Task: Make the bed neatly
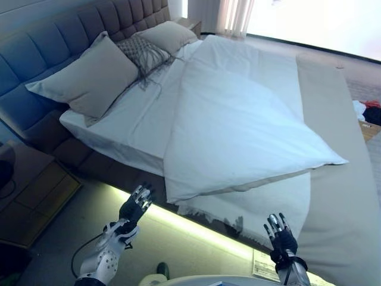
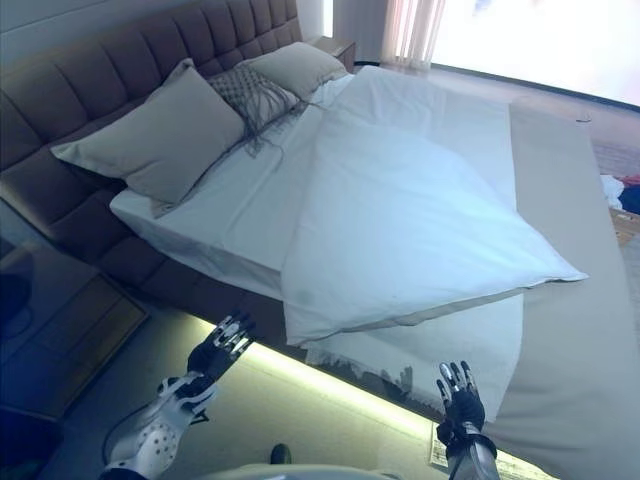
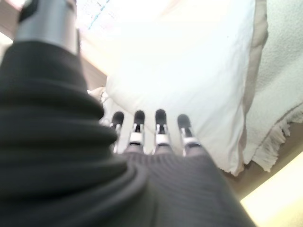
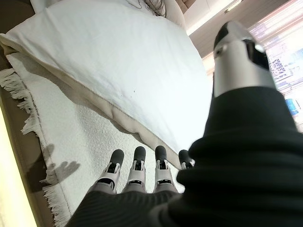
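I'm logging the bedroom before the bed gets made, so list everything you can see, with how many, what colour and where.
Duvet: one, white, lying askew across the bed, a corner hanging over the near edge.
Fringed throw: one, white, under the duvet at the near edge.
Plain pillows: two, beige, against the headboard.
Patterned cushion: one, grey, between the pillows.
Headboard: one, dark, tufted, at the left.
Bed cover: one, beige, along the foot of the bed.
Nightstands: two, dark wood, on the floor at the left and at the far side of the bed.
Left robot hand: open, above the floor beside the bed.
Right robot hand: open, near the throw.
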You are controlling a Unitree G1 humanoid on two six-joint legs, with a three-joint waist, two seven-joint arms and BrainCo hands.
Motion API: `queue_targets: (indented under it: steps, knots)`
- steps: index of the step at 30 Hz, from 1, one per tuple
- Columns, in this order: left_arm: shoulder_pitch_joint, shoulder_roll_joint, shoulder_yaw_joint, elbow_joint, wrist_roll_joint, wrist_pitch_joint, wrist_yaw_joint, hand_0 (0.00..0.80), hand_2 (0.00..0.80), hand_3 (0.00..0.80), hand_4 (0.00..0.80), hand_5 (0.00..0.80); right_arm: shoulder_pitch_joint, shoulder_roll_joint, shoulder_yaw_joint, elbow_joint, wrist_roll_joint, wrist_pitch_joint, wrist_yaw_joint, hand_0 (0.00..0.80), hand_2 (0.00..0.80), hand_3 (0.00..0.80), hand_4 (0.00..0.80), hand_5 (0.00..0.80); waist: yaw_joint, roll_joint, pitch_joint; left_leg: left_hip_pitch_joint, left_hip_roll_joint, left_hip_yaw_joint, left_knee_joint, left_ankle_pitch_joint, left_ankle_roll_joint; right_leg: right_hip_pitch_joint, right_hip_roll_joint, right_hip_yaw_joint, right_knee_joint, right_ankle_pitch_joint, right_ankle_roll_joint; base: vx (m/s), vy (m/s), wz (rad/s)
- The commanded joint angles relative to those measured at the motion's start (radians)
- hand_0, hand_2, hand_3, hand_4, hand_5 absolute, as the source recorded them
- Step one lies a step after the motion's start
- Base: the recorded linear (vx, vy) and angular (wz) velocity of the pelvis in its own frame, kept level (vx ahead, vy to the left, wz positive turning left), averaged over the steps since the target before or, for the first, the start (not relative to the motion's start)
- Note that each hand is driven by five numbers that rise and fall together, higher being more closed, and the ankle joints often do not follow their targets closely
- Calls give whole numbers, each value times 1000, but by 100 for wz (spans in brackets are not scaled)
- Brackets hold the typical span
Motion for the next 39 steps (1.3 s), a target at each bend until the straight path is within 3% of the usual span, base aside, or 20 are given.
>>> queue_targets:
  steps: [1, 12, 25, 31, 35, 39]
  knots:
    - [-39, -14, 18, -36, 14, -33, -21, 0, 0, 0, 0, 0, -49, -11, 5, -68, 19, -18, -6, 0, 0, 0, 0, 0, 23, 23, -3, 40, 52, 25, 50, -106, -12, -91, 11, -11, -23, 155, 8, 0, 0, 0]
    - [-25, -26, 21, -35, -1, -52, -31, 0, 0, 0, 0, 0, -30, -12, 2, -77, 8, -16, -10, 0, 0, 0, 0, 0, 22, 26, -3, 53, 57, 23, 42, -103, -21, -73, 22, -14, -38, 154, 5, 0, 0, 0]
    - [8, -8, 33, -43, 11, -47, -62, 0, 0, 0, 0, 0, -27, -16, 11, -64, 18, 39, 3, 0, 0, 0, 0, 0, 29, 23, -12, 57, 72, 24, 67, -114, -33, -63, 28, -18, -51, 158, 2, 0, -21, 0]
    - [53, -5, 49, -47, -20, -52, -75, 0, 0, 0, 0, 0, -12, -36, 10, -82, 38, 76, 19, 0, 0, 0, 0, 0, 35, 20, -8, 47, 94, 14, 111, -122, -47, -59, 62, -12, -71, 163, -18, -18, -90, -1]
    - [52, 0, 36, -47, -45, -65, -65, 0, 0, 0, 0, 0, -25, -71, 19, -87, 40, 80, 18, 0, 0, 0, 0, 0, 49, 21, 2, 18, 124, -17, 129, -106, -71, -61, 97, -10, -98, 168, -36, -87, -126, -2]
    - [49, -14, 32, -49, -68, -47, -80, 0, 0, 0, 0, 0, -33, -97, 29, -96, 69, 85, 0, 0, 0, 0, 0, 0, 71, 18, 13, -27, 132, -81, 195, -102, -91, -63, 118, 5, -105, 169, -49, -71, -104, 1]
